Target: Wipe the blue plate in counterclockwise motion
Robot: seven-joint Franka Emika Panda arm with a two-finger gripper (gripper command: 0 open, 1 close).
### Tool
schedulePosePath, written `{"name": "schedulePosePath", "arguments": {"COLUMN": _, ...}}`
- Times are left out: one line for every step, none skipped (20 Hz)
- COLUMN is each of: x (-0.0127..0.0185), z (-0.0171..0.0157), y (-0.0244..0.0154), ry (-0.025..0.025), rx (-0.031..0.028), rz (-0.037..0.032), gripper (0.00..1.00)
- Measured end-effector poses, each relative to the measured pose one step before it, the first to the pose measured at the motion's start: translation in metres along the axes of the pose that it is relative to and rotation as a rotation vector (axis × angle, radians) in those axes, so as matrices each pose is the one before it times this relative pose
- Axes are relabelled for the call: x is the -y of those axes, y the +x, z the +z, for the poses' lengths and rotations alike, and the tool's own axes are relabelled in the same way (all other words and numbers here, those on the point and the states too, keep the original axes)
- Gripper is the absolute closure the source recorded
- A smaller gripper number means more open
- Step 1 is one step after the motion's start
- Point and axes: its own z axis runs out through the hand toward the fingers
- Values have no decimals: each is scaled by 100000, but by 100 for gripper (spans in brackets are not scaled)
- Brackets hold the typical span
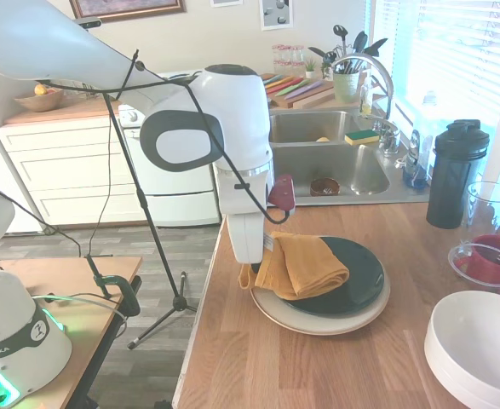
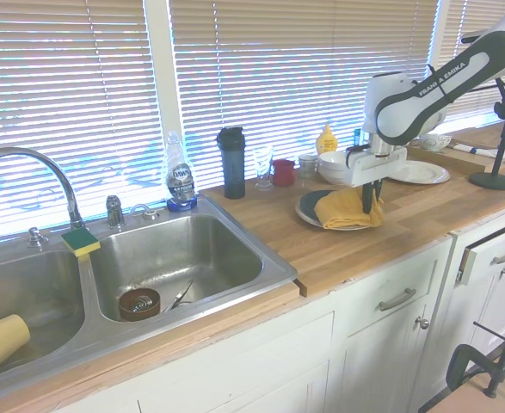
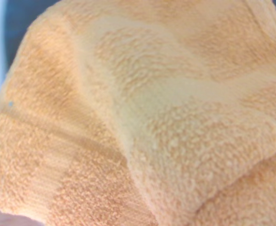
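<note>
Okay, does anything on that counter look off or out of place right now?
Mostly fine. The orange cloth lies bunched on the blue plate, its corner hanging past the cream plate beneath, by the counter's edge. Nothing looks spilled or broken.
</note>
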Motion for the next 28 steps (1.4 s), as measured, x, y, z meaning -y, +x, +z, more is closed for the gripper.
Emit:
{"name": "schedulePosePath", "arguments": {"x": -511, "z": 153, "y": 677, "ry": 295, "rx": 889, "rz": 875, "gripper": 100}}
{"name": "schedulePosePath", "arguments": {"x": -505, "z": 225, "y": 704, "ry": 156, "rx": 907, "rz": 890, "gripper": 100}}
{"name": "schedulePosePath", "arguments": {"x": -361, "z": 222, "y": 639, "ry": 125, "rx": 792, "rz": 889, "gripper": 100}}
{"name": "schedulePosePath", "arguments": {"x": -227, "z": 202, "y": 662, "ry": 77, "rx": 563, "rz": 837, "gripper": 100}}
{"name": "schedulePosePath", "arguments": {"x": -33, "z": 137, "y": 646, "ry": 60, "rx": 465, "rz": 749, "gripper": 100}}
{"name": "schedulePosePath", "arguments": {"x": 212, "z": 107, "y": 591, "ry": -83, "rx": 508, "rz": 434, "gripper": 100}}
{"name": "schedulePosePath", "arguments": {"x": 460, "z": 14, "y": 525, "ry": -117, "rx": 437, "rz": 229, "gripper": 100}}
{"name": "schedulePosePath", "arguments": {"x": 613, "z": -63, "y": 480, "ry": -375, "rx": 459, "rz": -17, "gripper": 100}}
{"name": "schedulePosePath", "arguments": {"x": 799, "z": -182, "y": 471, "ry": -538, "rx": 596, "rz": -199, "gripper": 100}}
{"name": "schedulePosePath", "arguments": {"x": 897, "z": -247, "y": 344, "ry": -440, "rx": 466, "rz": -413, "gripper": 100}}
{"name": "schedulePosePath", "arguments": {"x": 956, "z": -328, "y": 295, "ry": -347, "rx": 318, "rz": -461, "gripper": 100}}
{"name": "schedulePosePath", "arguments": {"x": 921, "z": -332, "y": 175, "ry": -278, "rx": 162, "rz": -462, "gripper": 100}}
{"name": "schedulePosePath", "arguments": {"x": 853, "z": -364, "y": 13, "ry": -188, "rx": 63, "rz": -593, "gripper": 100}}
{"name": "schedulePosePath", "arguments": {"x": 764, "z": -280, "y": -109, "ry": -127, "rx": -87, "rz": -643, "gripper": 100}}
{"name": "schedulePosePath", "arguments": {"x": 640, "z": -229, "y": -217, "ry": -151, "rx": -226, "rz": -520, "gripper": 100}}
{"name": "schedulePosePath", "arguments": {"x": 442, "z": -106, "y": -343, "ry": -239, "rx": -286, "rz": -429, "gripper": 100}}
{"name": "schedulePosePath", "arguments": {"x": 305, "z": -7, "y": -389, "ry": -200, "rx": -201, "rz": -507, "gripper": 100}}
{"name": "schedulePosePath", "arguments": {"x": 264, "z": 13, "y": -354, "ry": -136, "rx": -87, "rz": -533, "gripper": 100}}
{"name": "schedulePosePath", "arguments": {"x": 207, "z": -16, "y": -279, "ry": -46, "rx": -69, "rz": -372, "gripper": 100}}
{"name": "schedulePosePath", "arguments": {"x": 105, "z": -13, "y": -141, "ry": -27, "rx": -66, "rz": -215, "gripper": 100}}
{"name": "schedulePosePath", "arguments": {"x": 55, "z": -73, "y": -77, "ry": 41, "rx": -168, "rz": -169, "gripper": 100}}
{"name": "schedulePosePath", "arguments": {"x": 20, "z": -211, "y": -53, "ry": 170, "rx": -303, "rz": -100, "gripper": 100}}
{"name": "schedulePosePath", "arguments": {"x": 1, "z": -430, "y": -48, "ry": 263, "rx": -416, "rz": -136, "gripper": 100}}
{"name": "schedulePosePath", "arguments": {"x": 51, "z": -705, "y": -81, "ry": 445, "rx": -571, "rz": -234, "gripper": 100}}
{"name": "schedulePosePath", "arguments": {"x": 120, "z": -886, "y": -172, "ry": 539, "rx": -660, "rz": -224, "gripper": 100}}
{"name": "schedulePosePath", "arguments": {"x": 113, "z": -918, "y": -275, "ry": 467, "rx": -567, "rz": -209, "gripper": 100}}
{"name": "schedulePosePath", "arguments": {"x": 126, "z": -952, "y": -377, "ry": 429, "rx": -526, "rz": -327, "gripper": 100}}
{"name": "schedulePosePath", "arguments": {"x": 158, "z": -828, "y": -433, "ry": 508, "rx": -563, "rz": -359, "gripper": 100}}
